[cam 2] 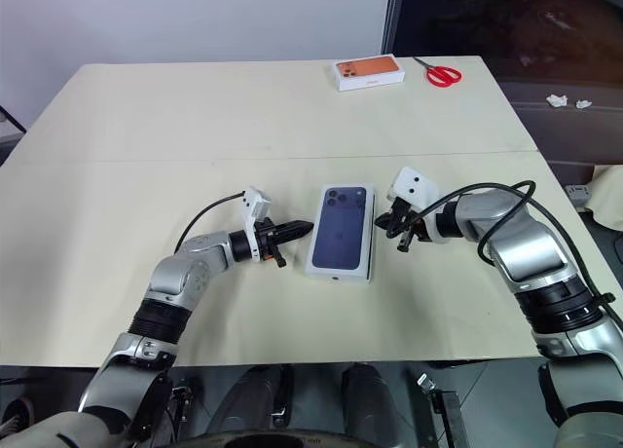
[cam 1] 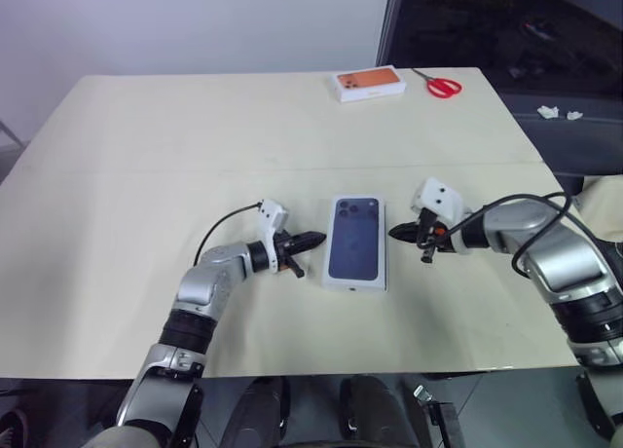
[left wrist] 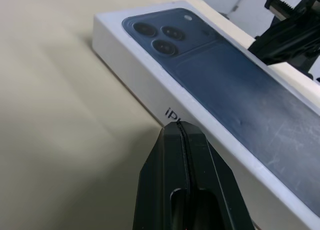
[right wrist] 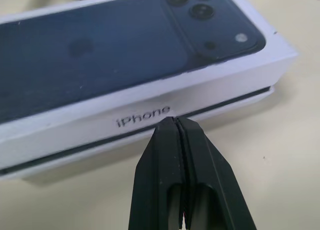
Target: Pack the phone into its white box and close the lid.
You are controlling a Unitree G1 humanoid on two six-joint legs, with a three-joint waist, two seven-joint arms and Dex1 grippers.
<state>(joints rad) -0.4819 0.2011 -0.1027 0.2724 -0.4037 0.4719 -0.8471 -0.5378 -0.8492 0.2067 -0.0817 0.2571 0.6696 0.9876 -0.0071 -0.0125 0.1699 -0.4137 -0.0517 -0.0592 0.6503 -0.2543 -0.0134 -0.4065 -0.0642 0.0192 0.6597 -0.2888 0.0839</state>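
glossy printed lid (cam 1: 355,242) on white box (right wrist: 150,135), matte cream table (cam 1: 146,146)

A cream-covered table (cam 1: 195,136) is filling most of the frame. A pale wall (cam 1: 195,19) is running along the top left, and a dark window (cam 1: 506,19) is showing at upper right.

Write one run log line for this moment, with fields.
lid: on white box, thin gap left | left gripper: shut, at lid's left side | right gripper: shut, at lid's right side
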